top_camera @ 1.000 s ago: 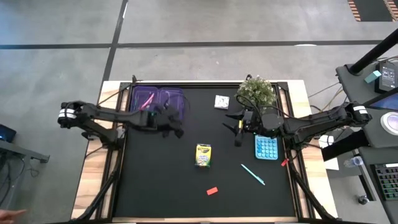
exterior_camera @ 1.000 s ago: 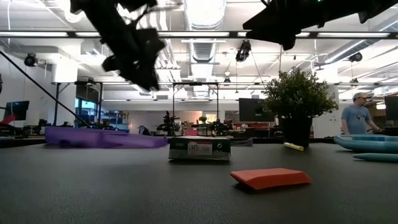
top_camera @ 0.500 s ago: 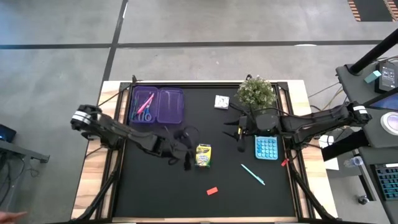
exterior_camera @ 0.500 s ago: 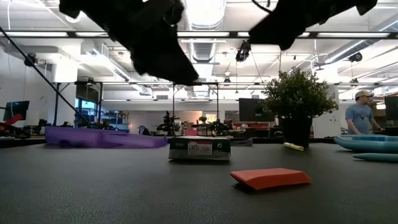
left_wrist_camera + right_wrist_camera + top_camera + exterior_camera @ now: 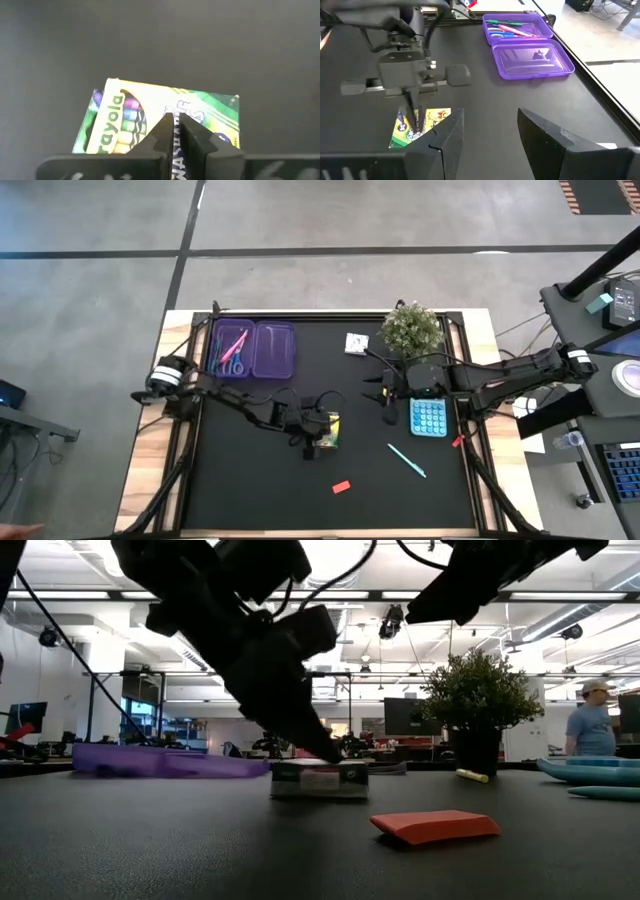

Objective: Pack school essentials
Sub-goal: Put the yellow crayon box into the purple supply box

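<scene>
The left claw [image 5: 318,432], fingers pressed together and gripping nothing, has come down onto the yellow-green crayon box [image 5: 329,433] lying flat near the middle of the tabletop [image 5: 250,480]; the right claw [image 5: 383,394] hovers open toward the right edge

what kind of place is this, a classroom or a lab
Likely a robotics lab or open workshop: two robot arms work at a black table, the ceiling has exposed ducts and strip lights, and monitors stand behind.

One crayon box [image 5: 328,430], one eraser [image 5: 341,487]
</scene>
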Controlling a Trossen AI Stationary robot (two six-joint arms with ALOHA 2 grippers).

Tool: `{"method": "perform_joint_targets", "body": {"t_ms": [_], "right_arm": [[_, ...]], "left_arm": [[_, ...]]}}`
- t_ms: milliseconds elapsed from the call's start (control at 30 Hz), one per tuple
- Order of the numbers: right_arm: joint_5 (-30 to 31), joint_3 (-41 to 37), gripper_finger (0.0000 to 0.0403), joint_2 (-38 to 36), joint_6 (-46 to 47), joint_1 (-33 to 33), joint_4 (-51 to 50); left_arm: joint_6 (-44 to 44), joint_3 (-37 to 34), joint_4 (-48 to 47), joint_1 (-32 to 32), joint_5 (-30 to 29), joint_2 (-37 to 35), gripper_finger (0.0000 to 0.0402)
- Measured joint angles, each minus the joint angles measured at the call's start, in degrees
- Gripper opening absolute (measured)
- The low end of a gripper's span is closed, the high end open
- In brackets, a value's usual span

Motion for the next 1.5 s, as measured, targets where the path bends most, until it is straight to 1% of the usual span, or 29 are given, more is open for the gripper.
{"method": "perform_joint_targets", "body": {"t_ms": [100, 267, 400, 500, 567, 667, 767, 900, 1000, 1133, 1167, 1267, 1367, 1500], "right_arm": [[0.01, 0.00, 0.0173, 0.00, -0.06, 0.00, 0.02], [0.01, 0.00, 0.0173, 0.02, 0.76, 0.00, -0.16], [0.00, -0.08, 0.0173, 0.13, 4.45, 0.00, -0.45], [0.01, -0.24, 0.0173, 0.15, 8.17, 0.00, -0.85], [0.00, -0.26, 0.0173, 0.15, 9.31, 0.00, -1.71], [0.01, -0.28, 0.0173, 0.47, 9.25, 0.00, -1.92], [-0.02, -0.28, 0.0173, 1.23, 9.00, 0.00, -1.86], [0.01, -0.28, 0.0173, 2.43, 8.98, -0.02, -1.36], [0.02, -0.26, 0.0173, 3.21, 8.48, -0.02, -0.91], [0.10, 0.16, 0.0173, 3.90, 7.42, -0.02, -0.96], [0.14, 0.28, 0.0173, 3.91, 7.11, -0.02, -0.95], [0.18, 0.55, 0.0173, 3.91, 6.96, -0.02, -0.92], [0.16, 0.57, 0.0173, 3.80, 6.99, -0.02, -0.97], [0.17, 0.57, 0.0173, 3.82, 6.73, -0.02, -0.99]], "left_arm": [[-1.64, 0.01, -5.79, 0.26, -0.58, -1.37, 0.0009], [-2.94, -0.29, -17.15, 0.24, -4.29, -5.39, 0.0010], [-3.01, -0.35, -17.52, 0.14, -4.33, -9.13, 0.0011], [-3.31, -0.26, -17.08, -0.27, -2.55, -12.34, 0.0011], [-5.52, -0.65, -17.29, -0.52, -0.74, -14.29, 0.0011], [-8.96, -1.68, -18.52, -0.96, 1.58, -16.53, 0.0012], [-9.70, -2.94, -22.19, -1.35, 4.26, -17.60, 0.0028], [-17.22, -4.81, -22.47, -1.12, 4.35, -17.55, 0.0078], [-24.89, -6.35, -22.10, -1.11, 1.61, -17.14, 0.0124], [-44.04, -7.90, -22.15, -1.13, -2.80, -17.14, 0.0172], [-47.28, -8.01, -22.20, -1.11, -3.27, -17.14, 0.0180], [-50.87, -8.02, -22.14, -1.11, -4.40, -17.14, 0.0191], [-53.90, -8.08, -22.07, -1.11, -7.83, -16.75, 0.0191], [-55.39, -8.19, -21.32, -1.11, -8.88, -14.93, 0.0191]]}}
